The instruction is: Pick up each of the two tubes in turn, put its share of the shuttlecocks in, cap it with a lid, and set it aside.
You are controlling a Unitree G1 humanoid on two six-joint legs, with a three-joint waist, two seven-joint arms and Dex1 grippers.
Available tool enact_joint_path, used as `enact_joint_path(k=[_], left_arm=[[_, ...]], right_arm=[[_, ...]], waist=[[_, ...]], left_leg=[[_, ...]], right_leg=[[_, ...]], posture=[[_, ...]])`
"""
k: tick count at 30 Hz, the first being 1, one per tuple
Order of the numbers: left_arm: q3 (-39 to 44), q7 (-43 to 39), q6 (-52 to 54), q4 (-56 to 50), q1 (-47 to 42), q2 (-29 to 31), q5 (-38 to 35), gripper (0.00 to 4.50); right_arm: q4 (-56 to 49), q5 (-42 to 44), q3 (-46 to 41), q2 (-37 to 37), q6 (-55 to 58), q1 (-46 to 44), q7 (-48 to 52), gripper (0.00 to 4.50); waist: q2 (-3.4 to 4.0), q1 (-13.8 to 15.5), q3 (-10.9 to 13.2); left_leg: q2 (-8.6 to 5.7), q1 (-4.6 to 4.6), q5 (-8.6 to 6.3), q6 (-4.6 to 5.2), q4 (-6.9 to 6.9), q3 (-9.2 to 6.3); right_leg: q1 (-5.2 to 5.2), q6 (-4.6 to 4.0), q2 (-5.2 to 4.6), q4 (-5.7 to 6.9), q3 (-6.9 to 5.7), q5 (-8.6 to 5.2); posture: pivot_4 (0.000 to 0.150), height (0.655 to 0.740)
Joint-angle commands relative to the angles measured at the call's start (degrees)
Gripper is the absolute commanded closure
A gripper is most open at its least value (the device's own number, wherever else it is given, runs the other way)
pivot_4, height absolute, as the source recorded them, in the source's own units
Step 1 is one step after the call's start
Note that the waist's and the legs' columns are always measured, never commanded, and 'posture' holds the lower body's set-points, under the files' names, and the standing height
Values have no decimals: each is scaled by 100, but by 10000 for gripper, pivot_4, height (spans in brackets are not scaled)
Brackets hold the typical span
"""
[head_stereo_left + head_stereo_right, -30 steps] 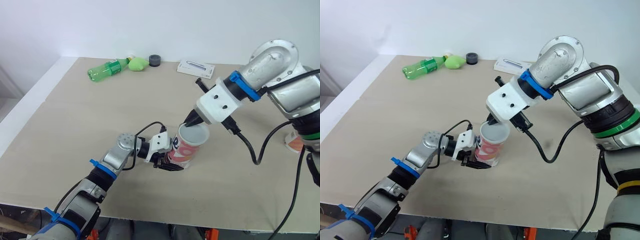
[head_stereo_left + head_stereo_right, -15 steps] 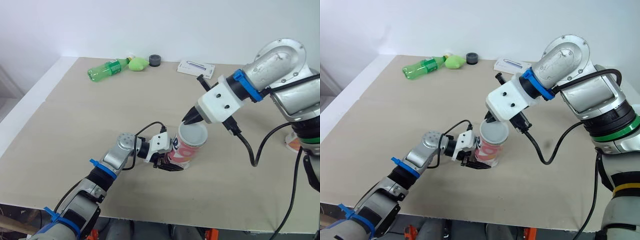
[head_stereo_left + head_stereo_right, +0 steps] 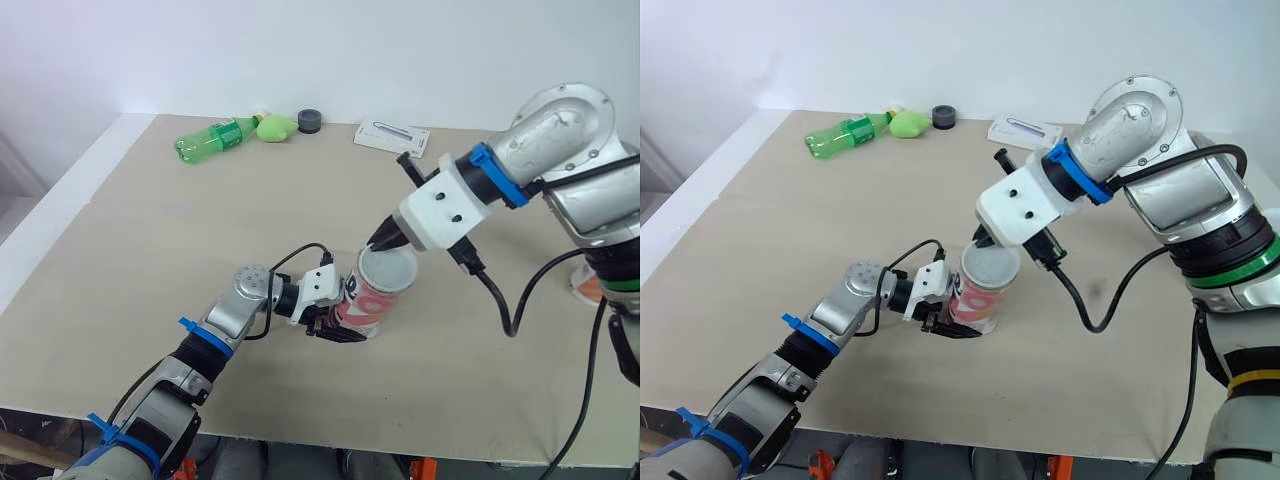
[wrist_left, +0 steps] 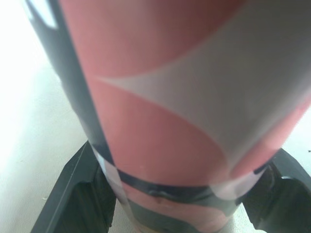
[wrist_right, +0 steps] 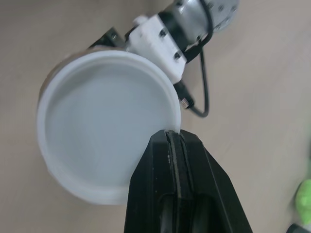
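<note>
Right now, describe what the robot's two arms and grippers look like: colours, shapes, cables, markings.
Both arms are silver-grey metal with rounded joints and blue bands. A white block sits at each wrist, with black cables looping. The left gripper and right gripper each have two black fingers. The right arm wears a green ring.

From my seat I see a pale beige worktop [image 3: 200, 240] running back to a plain white wall [image 3: 300, 50]. Along its far edge there is a short row of loose things. Furthest left lies a green plastic bottle [image 3: 213, 138] on its side, its neck pointing right. Just beside the neck sits a small lime-green lump [image 3: 276, 127]; I cannot tell what it is. Right of that, very close, stands a low dark grey round piece [image 3: 310, 121]. Further right, set apart from these, a flat white box [image 3: 392, 136] lies at a slight angle.
</note>
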Motion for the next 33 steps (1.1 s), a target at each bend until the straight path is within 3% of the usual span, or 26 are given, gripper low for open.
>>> enact_joint_path(k=[1,17,33], left_arm=[[-58,-2,113,80,101,133,178,16994],[56,31,109,141,172,32,22,16994],[199,-19,-584,401,446,5,8,16994]], right_arm=[[35,-137,-86,-9,-119,-62,211,44516],[-398,161,-501,262,516,204,199,44516],[-518,-21,-845,569,771,424,60,44516]], waist=[[0,0,0],[0,2,0],[0,8,0]], left_leg=[[0,1,0,0,0,0],[1,4,0,0,2,-2],[0,2,1,-1,7,-6]], right_leg=[[0,0,0,1,-1,0],[-3,-3,2,22,-1,-6],[-26,-11,10,74,3,-27]], posture=[[1500,7294],[1500,7294],[1500,7294]])
